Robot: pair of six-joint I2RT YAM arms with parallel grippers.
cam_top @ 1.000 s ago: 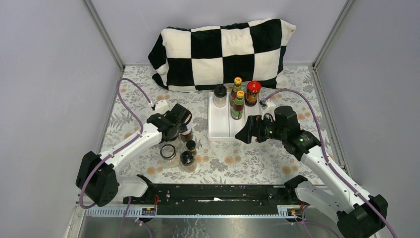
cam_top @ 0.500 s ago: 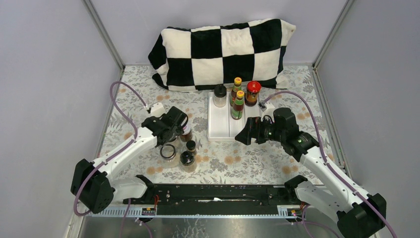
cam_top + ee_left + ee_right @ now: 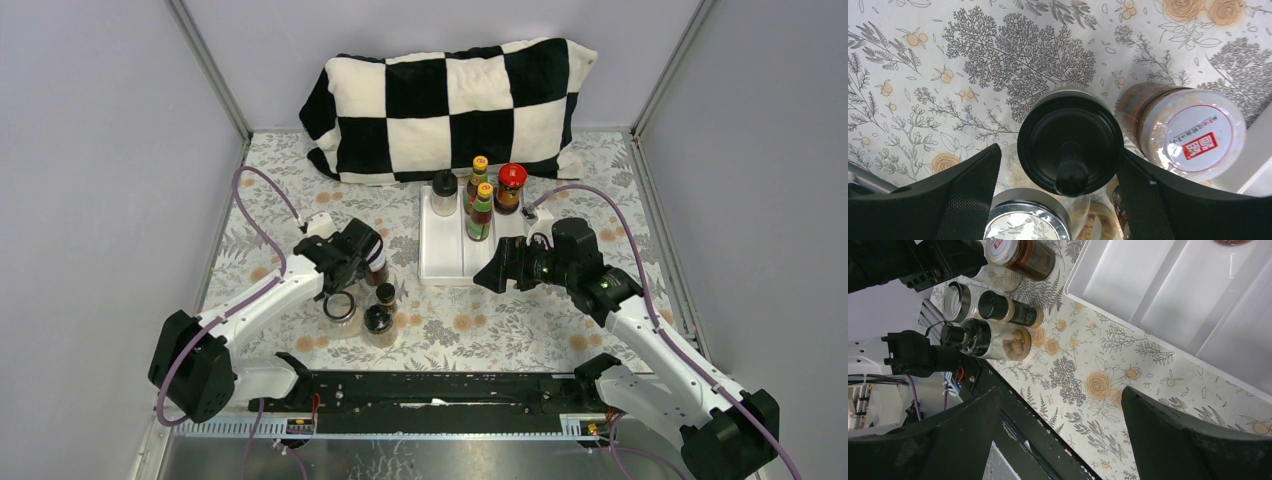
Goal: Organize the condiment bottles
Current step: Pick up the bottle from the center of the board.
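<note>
— Left gripper (image 3: 1058,155)?
— Open, fingers (image 3: 963,200) either side of a black-capped jar (image 3: 1070,145), not clamped on it. White-lidded jar (image 3: 1193,135) just outside the right finger.
— Right gripper (image 3: 1060,390)?
— Wide open, empty, over flowered cloth (image 3: 1088,385). White tray (image 3: 1158,295) ahead toward the right finger, loose jars (image 3: 1008,310) ahead toward the left.
— In the tray?
— Two yellow-capped bottles (image 3: 483,190) and a red-lidded jar (image 3: 512,178), at the end away from the right gripper.

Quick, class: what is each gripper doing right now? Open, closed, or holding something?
Left gripper: open, astride the black-capped jar, not gripping it.
Right gripper: open, holding nothing.
</note>
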